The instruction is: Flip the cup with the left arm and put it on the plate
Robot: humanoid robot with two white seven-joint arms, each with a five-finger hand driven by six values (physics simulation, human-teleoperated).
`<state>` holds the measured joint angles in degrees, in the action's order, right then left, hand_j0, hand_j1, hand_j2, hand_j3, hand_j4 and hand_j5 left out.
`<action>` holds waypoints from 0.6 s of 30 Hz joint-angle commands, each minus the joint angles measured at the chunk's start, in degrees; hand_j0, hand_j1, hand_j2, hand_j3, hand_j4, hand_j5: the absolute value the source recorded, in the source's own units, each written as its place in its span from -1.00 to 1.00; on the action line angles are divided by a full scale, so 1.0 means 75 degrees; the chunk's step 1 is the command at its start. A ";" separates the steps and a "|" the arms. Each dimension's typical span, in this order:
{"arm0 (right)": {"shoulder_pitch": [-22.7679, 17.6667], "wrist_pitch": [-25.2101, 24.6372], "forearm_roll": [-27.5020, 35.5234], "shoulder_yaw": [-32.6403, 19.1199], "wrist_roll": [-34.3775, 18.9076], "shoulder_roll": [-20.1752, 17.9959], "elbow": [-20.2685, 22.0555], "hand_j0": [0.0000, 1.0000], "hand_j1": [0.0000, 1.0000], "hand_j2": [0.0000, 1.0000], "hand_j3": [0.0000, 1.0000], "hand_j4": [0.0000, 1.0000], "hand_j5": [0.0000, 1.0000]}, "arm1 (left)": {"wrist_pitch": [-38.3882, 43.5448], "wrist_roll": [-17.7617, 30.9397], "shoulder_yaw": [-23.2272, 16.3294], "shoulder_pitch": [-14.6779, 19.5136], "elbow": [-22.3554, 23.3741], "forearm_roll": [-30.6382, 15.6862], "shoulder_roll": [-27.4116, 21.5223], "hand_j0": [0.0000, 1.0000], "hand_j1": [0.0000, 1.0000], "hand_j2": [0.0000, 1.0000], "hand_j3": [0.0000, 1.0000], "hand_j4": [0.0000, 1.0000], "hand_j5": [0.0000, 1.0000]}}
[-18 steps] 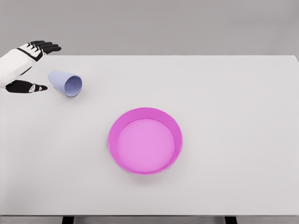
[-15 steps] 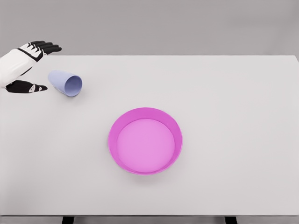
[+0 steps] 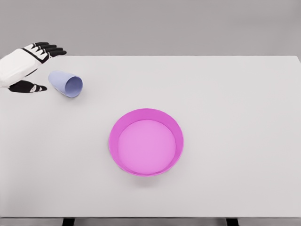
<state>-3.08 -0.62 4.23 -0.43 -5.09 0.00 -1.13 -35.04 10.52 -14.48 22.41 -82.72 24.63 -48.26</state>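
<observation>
A pale blue cup lies on its side at the far left of the white table, its mouth facing the lower right. A magenta plate with a raised rim sits in the middle of the table. My left hand hovers just left of the cup's closed end, open, with black fingers stretched above the cup and the thumb below. It does not touch the cup. The right arm is out of sight.
The white table fills the view, its far edge running just behind my left hand and its front edge near the bottom of the picture.
My left hand has shifted slightly to the right, toward the cup. The cup and plate have not moved.
</observation>
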 commanded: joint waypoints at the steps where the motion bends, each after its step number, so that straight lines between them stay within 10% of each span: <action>1: 0.0000 0.0000 -0.0001 -0.0001 -0.0001 0.0000 -0.0002 1.00 1.00 1.00 1.00 1.00 1.00 | 0.0006 0.0063 -0.0156 0.0023 0.0072 0.0149 0.0036 1.00 1.00 1.00 1.00 1.00 1.00; 18: 0.0000 0.0000 -0.0001 -0.0001 -0.0001 0.0000 -0.0002 1.00 1.00 1.00 1.00 1.00 1.00 | 0.0006 0.0075 -0.0156 0.0164 -0.0033 0.0173 0.0189 1.00 1.00 1.00 1.00 1.00 1.00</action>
<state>-3.08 -0.62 4.23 -0.43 -5.09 0.00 -1.13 -35.05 11.14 -15.73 23.73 -82.92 26.33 -46.93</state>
